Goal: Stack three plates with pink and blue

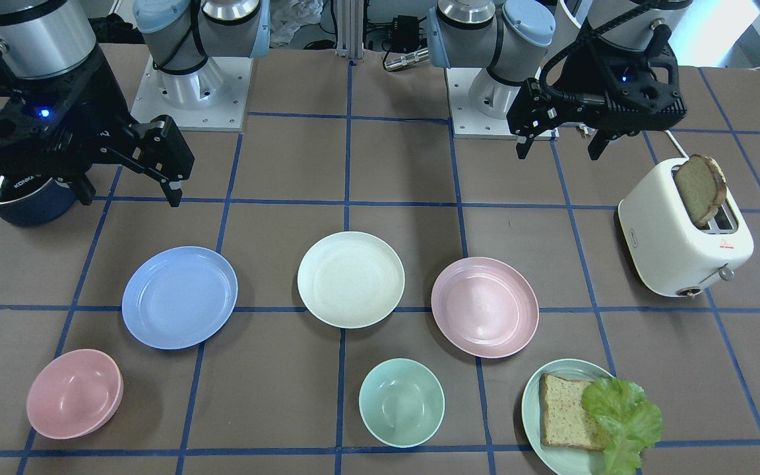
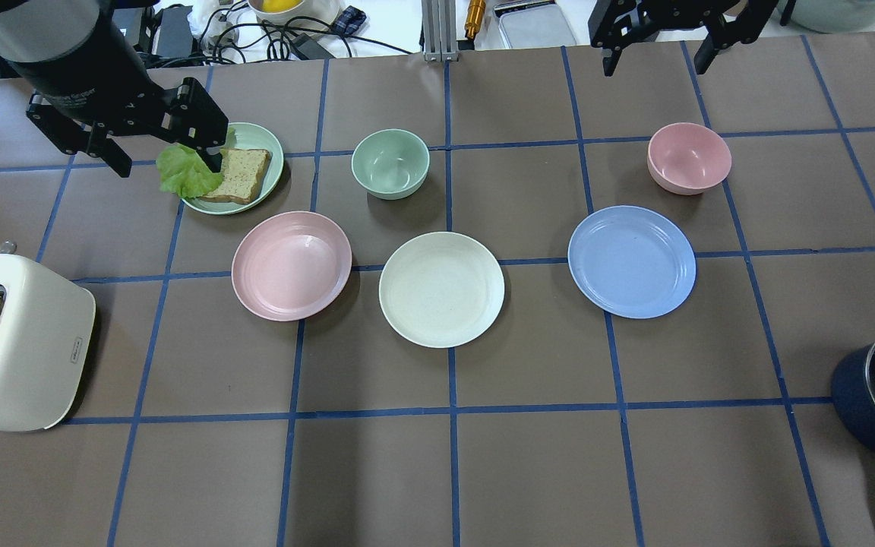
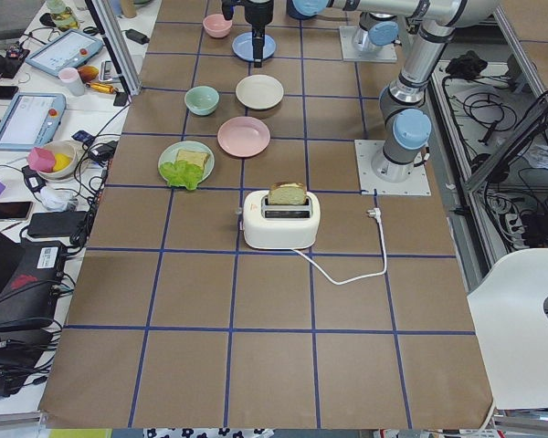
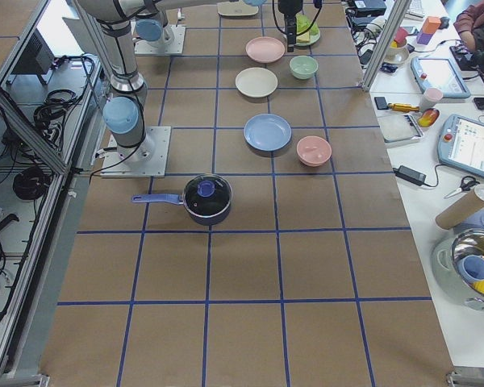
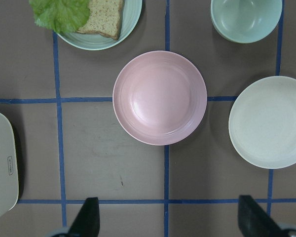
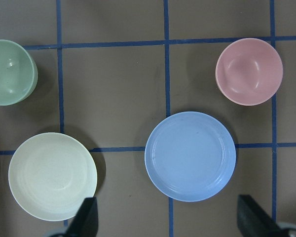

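Nothing is stacked yet: the pink plate (image 1: 485, 307), cream-white plate (image 1: 351, 279) and blue plate (image 1: 179, 297) lie apart in a row on the table (image 1: 393, 165), with the cream-white one in the middle. The left end effector (image 1: 559, 153) and right end effector (image 1: 129, 194) hang above the table, spread wide and holding nothing. The next move probably calls for one to descend and pinch a flat-lying plate's rim.

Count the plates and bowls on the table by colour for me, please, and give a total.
Pink: 2, pink plate and pink bowl
Mint green: 2, mint bowl and mint plate
Blue: 1, blue plate
Cream: 1, cream plate
Total: 6
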`<action>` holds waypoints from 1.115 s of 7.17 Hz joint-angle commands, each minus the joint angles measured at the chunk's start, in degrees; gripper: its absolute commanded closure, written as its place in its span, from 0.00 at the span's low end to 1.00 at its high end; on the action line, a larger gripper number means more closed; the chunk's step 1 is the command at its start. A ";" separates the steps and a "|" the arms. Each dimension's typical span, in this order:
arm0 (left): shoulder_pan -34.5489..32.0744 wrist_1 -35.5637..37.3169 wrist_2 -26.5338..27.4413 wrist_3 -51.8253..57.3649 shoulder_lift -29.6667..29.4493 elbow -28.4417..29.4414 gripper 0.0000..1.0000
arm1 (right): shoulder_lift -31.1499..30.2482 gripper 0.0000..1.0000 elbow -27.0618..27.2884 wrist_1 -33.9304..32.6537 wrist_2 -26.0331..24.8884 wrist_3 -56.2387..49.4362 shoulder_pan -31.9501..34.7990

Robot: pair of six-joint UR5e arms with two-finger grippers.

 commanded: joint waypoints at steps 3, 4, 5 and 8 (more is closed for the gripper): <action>0.03 -0.10 0.02 0.00 0.00 0.01 0.00 | -5.10 0.00 10.68 -3.78 -0.16 -3.56 0.00; 0.03 -0.10 0.02 0.00 0.00 0.01 0.00 | -5.28 0.00 10.80 -5.03 -1.21 -3.48 0.09; -0.06 -0.10 0.02 0.00 0.00 -0.07 0.00 | -5.37 0.00 10.63 -4.95 -1.22 -3.39 0.09; -0.14 -0.45 -0.42 -0.97 -0.53 0.01 0.00 | -4.84 0.00 10.71 -4.52 -1.04 -3.56 0.00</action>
